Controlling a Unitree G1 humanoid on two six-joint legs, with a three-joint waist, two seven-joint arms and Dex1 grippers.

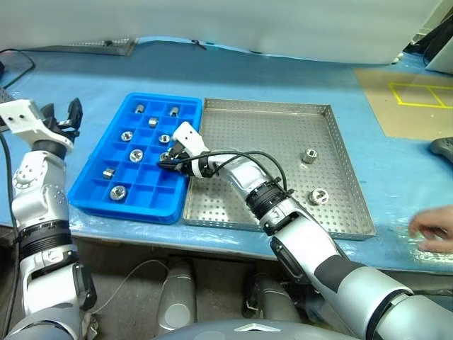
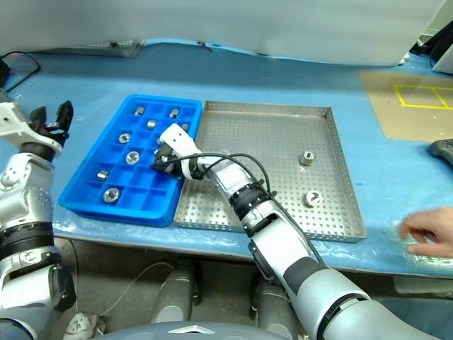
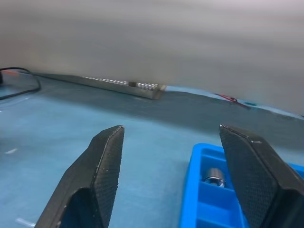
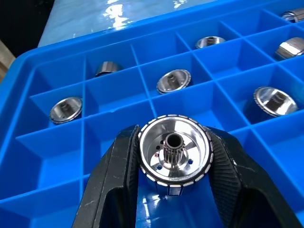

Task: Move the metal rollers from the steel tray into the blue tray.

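The blue tray [image 1: 124, 211] lies left of the steel tray [image 1: 262, 149], side by side. Several metal rollers [image 1: 118, 191] sit in separate compartments of the blue tray. Two more rollers [image 1: 309, 155] [image 1: 318, 196] rest on the steel tray's perforated floor at its right side. My right gripper [image 1: 165, 163] reaches over the blue tray's right half, shut on a shiny roller [image 4: 174, 154] with a toothed centre hole, held just above an empty compartment. My left gripper [image 1: 64, 117] hangs open and empty beyond the blue tray's far left corner [image 3: 199, 190].
A person's hand [image 1: 433, 230] rests on the blue table cover at the right edge. A tan board with yellow tape [image 1: 414, 99] lies at the far right. A perforated metal strip [image 3: 123, 85] lies along the back of the table.
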